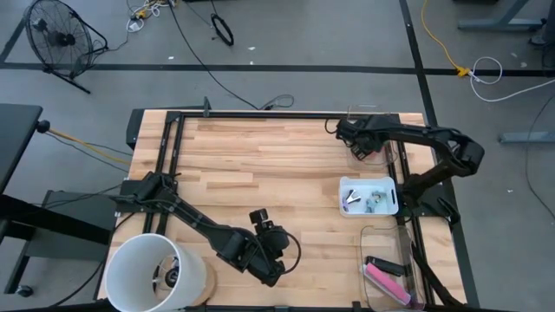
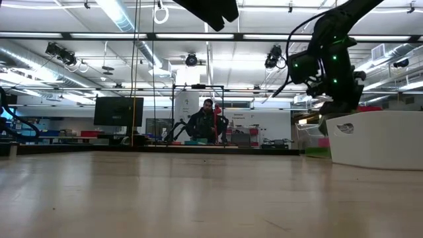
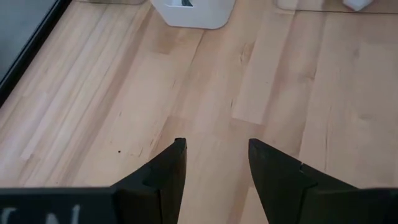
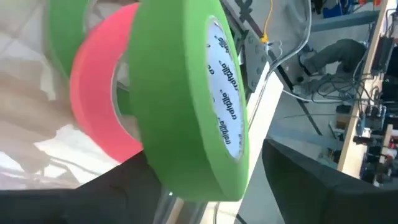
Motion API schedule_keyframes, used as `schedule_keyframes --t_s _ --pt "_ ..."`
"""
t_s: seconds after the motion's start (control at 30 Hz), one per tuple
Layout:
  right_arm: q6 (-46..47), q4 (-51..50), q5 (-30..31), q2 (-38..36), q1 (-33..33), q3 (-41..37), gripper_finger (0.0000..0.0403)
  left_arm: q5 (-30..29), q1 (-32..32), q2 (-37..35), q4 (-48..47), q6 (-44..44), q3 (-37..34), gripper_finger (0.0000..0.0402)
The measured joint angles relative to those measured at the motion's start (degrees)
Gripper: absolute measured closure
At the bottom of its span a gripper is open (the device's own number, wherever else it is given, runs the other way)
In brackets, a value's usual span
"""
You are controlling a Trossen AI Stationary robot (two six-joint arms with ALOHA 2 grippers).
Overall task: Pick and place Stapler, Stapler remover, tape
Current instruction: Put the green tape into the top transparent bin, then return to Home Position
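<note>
A green tape roll stands on edge right between the right gripper's wide-spread fingers, a red-pink roll and another green one just behind it, over the clear bin at the table's far right corner. The left gripper hangs part-open and empty above bare wood.

Green tape roll, red-pink roll behind; white bin; pale wood table.

Far green tape roll edge-cropped
</note>
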Motion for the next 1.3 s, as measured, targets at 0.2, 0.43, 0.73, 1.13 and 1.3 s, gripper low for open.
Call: schedule_keyframes --t_s 0.2,0.43,0.73,1.13,1.3 --pt "-0.18 -0.55 -2.87 -5.01 2.74 0.02 0.0166 -0.2 0.63 0.0 -0.03 0.45 0.0 0.0225" --pt "-1.64 -0.16 -11.34 -11.78 4.23 0.02 0.0185 -0.2 0.99 0.0 -0.05 1.24 0.0 0.0225" --pt "-5.41 22.74 -41.07 -16.51 10.88 0.02 0.0186 -3.38 1.87 0.0 0.53 13.11 0.0 0.0225" --pt "-14.94 63.39 -55.75 -16.62 37.24 0.07 0.0186 -6.02 5.73 0.0 4.93 20.66 -0.02 0.0225" --pt "-15.29 63.54 -43.2 -16.57 48.02 0.07 0.0185 -0.16 7.34 0.0 11.52 20.48 -0.02 0.0225"
